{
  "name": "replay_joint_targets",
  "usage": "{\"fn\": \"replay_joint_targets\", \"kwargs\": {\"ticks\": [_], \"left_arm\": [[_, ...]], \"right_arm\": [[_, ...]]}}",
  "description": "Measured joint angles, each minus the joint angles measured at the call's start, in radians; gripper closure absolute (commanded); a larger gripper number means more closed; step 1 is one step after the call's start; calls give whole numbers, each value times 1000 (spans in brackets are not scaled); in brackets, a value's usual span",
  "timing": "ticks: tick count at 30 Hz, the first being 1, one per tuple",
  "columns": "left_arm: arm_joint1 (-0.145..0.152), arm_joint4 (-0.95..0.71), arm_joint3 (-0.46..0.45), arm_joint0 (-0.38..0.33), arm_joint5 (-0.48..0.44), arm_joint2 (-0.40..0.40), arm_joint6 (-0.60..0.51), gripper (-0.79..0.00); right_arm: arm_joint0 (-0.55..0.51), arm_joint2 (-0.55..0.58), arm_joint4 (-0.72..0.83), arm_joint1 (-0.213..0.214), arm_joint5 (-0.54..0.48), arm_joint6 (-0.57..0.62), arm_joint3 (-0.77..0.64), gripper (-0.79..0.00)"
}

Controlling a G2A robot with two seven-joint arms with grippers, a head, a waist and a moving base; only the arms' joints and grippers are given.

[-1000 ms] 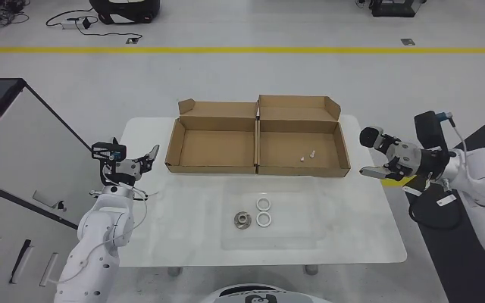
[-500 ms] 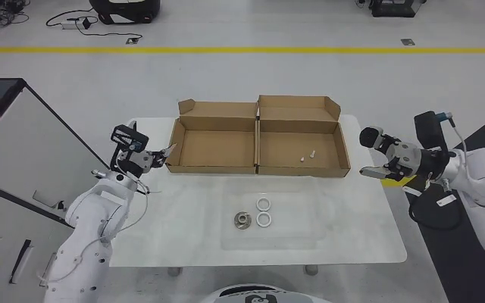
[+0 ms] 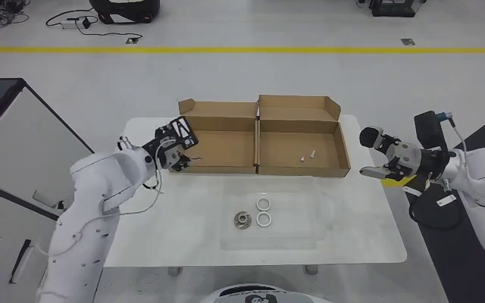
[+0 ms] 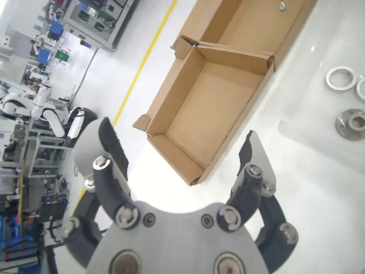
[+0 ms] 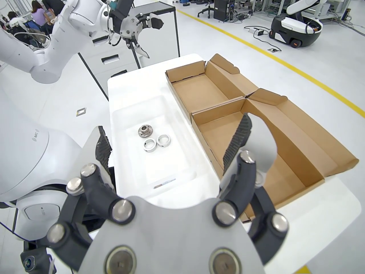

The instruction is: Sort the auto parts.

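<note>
The white table carries two open cardboard boxes side by side along its far half, the left box bare inside and the right box touching it. The left arm is bent at the elbow and stretched in over the table's left part. Its left gripper hangs over the left box's left end, near the front corner, jaws spread wide and empty. A second ago that gripper was over the table's left edge, so it has swung in towards the box. The right arm sits off the table's right side where it was, and the right gripper is level with the right box's end, fingers parted and nothing between them. In front of the boxes lies a shallow tray with the metal flange and, just beside it, two white rings, one behind the other. Two small bolts lie close together in the right box. None of the parts has shifted.
</note>
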Motion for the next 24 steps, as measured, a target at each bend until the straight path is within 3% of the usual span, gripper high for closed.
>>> {"fn": "replay_joint_targets", "kwargs": {"ticks": [6, 11, 24], "left_arm": [[-6, -51, 41, -145, -66, 135, -153, -785], [1, -64, 116, -254, -56, 251, -174, -785], [71, -113, 242, -529, -35, 560, -196, -785]], "right_arm": [[0, 0, 0, 0, 0, 0, 0, -785], [0, 0, 0, 0, 0, 0, 0, -785], [0, 0, 0, 0, 0, 0, 0, -785]]}}
